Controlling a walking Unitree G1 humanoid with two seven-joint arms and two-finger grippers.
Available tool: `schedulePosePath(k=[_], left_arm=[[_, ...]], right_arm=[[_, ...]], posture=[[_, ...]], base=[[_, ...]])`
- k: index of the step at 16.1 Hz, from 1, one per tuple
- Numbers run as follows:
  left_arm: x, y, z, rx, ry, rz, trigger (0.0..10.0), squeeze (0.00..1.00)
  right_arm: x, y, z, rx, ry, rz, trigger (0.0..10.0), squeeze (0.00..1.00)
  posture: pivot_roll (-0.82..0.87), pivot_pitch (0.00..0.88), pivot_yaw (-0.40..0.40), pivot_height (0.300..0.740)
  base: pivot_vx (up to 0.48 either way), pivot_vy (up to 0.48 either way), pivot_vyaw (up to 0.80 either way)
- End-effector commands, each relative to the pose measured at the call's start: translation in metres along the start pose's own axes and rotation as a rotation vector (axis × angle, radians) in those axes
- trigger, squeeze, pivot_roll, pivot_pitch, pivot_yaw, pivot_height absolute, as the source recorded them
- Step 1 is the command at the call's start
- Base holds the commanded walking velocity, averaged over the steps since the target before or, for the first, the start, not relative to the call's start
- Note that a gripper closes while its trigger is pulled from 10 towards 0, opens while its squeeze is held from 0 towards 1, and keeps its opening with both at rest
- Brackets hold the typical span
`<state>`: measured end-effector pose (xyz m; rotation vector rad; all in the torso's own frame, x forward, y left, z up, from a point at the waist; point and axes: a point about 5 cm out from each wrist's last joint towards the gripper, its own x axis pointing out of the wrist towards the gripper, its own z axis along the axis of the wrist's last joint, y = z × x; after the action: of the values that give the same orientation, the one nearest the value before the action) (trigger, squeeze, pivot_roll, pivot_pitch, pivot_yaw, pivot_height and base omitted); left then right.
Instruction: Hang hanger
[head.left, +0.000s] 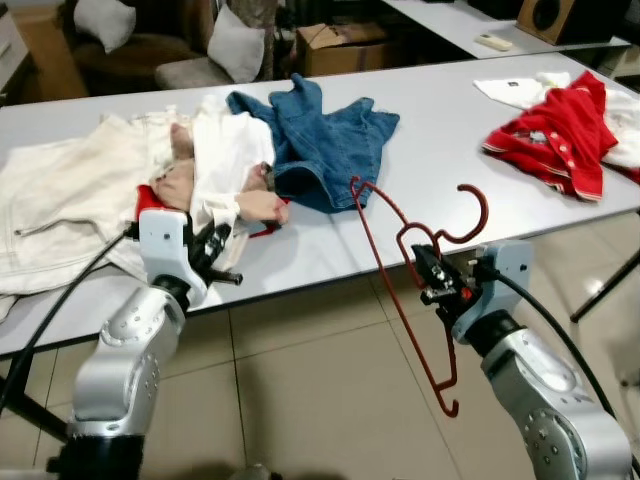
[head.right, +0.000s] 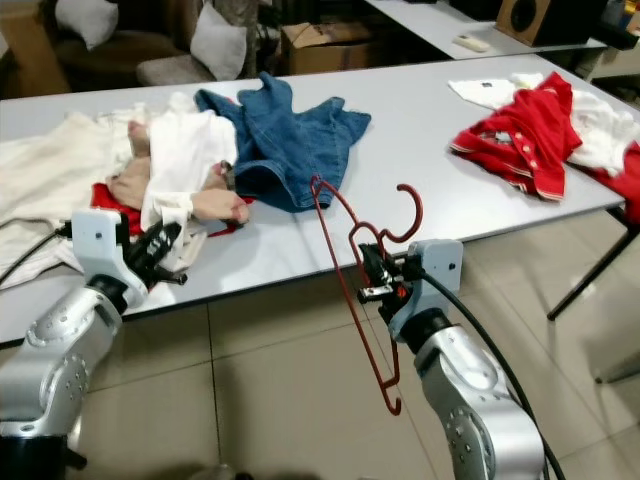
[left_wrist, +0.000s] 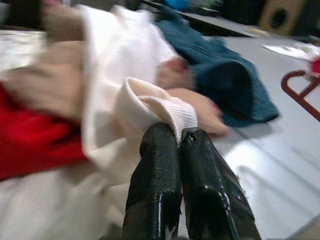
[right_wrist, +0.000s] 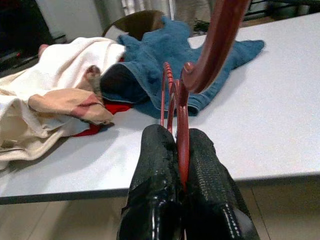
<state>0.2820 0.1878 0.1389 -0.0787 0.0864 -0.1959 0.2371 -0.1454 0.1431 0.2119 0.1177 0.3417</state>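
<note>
Grey table (head.left: 450, 190) was set on tiled floor (head.left: 300, 390). Blue denim garment (head.left: 330, 140) was spread at table centre, touching white garment (head.left: 225, 150) heaped over beige and red cloth. Cream garment (head.left: 60, 190) was laid flat at far left. Red garment (head.left: 555, 130) was laid over white cloth at right end. Cardboard box (head.left: 340, 45) and cushions were noted behind table.
</note>
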Motion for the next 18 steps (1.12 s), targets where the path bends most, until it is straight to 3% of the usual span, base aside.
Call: schedulePosePath(k=[1,4,9,10,12,13,14,18], left_arm=[[-0.005,0.003,0.007,0.017,-0.030,0.035,10.0,0.00],[-0.004,-0.003,0.010,0.052,-0.045,-0.005,10.0,0.00],[0.010,-0.025,0.005,0.033,-0.032,-0.116,10.0,0.00],[0.014,-0.035,0.001,0.046,-0.014,-0.213,10.0,0.00],[0.017,-0.036,0.002,0.041,-0.020,-0.227,10.0,0.00],[0.020,-0.036,0.001,0.047,-0.014,-0.235,4.7,0.00],[0.025,-0.038,0.001,0.040,-0.003,-0.260,0.0,0.00],[0.054,-0.032,0.029,0.027,-0.058,-0.199,0.0,0.00]], right_arm=[[-0.002,0.006,0.002,-0.010,-0.013,0.015,10.0,0.00],[-0.005,0.010,0.004,-0.028,-0.025,0.035,10.0,0.00],[-0.014,0.002,0.004,-0.047,-0.038,-0.028,10.0,0.00],[-0.017,0.002,0.005,-0.049,-0.042,-0.045,10.0,0.00],[-0.021,0.003,0.006,-0.055,-0.045,-0.047,10.0,0.00],[-0.024,0.003,0.006,-0.057,-0.043,-0.043,10.0,0.00],[-0.028,0.003,0.005,-0.062,-0.031,-0.025,10.0,0.00],[-0.049,0.002,0.011,-0.061,0.009,0.201,10.0,0.00]], posture=[[-0.10,0.000,0.014,0.740],[-0.10,0.000,0.040,0.740],[-0.15,0.000,0.061,0.740],[-0.17,0.000,0.070,0.740],[-0.19,0.000,0.083,0.740],[-0.19,0.000,0.091,0.740],[-0.20,0.000,0.094,0.740],[-0.20,0.000,0.115,0.740]], base=[[0.416,0.000,0.80],[0.420,0.000,0.80],[0.381,0.000,0.00],[0.000,0.000,0.00],[0.000,0.000,0.00],[0.000,0.000,0.00],[0.000,0.000,0.00],[0.000,0.000,0.00]])
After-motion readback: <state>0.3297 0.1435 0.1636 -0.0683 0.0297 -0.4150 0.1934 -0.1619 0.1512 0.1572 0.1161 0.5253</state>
